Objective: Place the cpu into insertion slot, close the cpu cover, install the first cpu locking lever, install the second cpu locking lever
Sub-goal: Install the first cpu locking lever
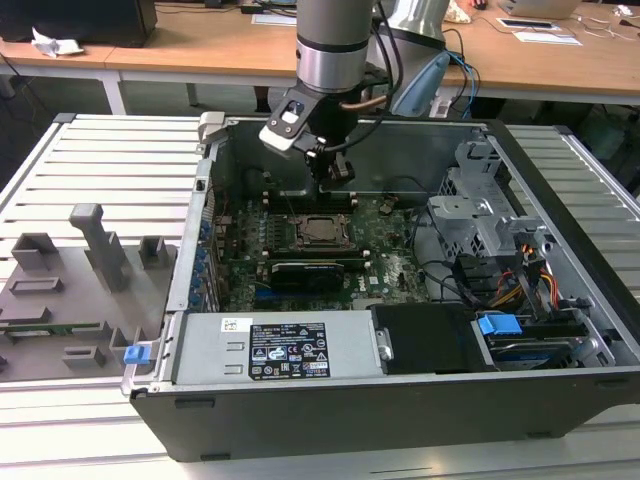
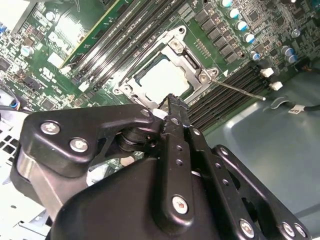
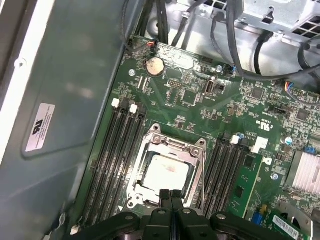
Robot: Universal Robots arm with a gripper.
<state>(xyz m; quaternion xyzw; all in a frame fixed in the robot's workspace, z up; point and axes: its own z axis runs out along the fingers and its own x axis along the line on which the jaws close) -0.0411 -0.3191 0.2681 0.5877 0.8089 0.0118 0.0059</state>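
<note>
Two steps look done: cpu [image 3: 165, 172] seated, cover [image 3: 172, 145] down; hand [image 3: 171, 194] fully closed, empty; lever [image 2: 240, 89] step, lever unlatched.

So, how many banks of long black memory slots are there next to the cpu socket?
2. One bank runs along one side of the cpu, the other bank along the opposite side. The gripper covers their near ends, so some slots may be hidden.

Cpu [image 3: 166, 173] sits in socket mid-motherboard [image 3: 200, 107], cpu cover [image 3: 176, 146] lying flat around it. Gripper [image 3: 171, 194] fingers [image 3: 165, 199] pressed together, tips over socket's edge. Black memory slots [image 3: 112, 150] flank socket. Coin cell [image 3: 156, 65] near board's edge.
</note>
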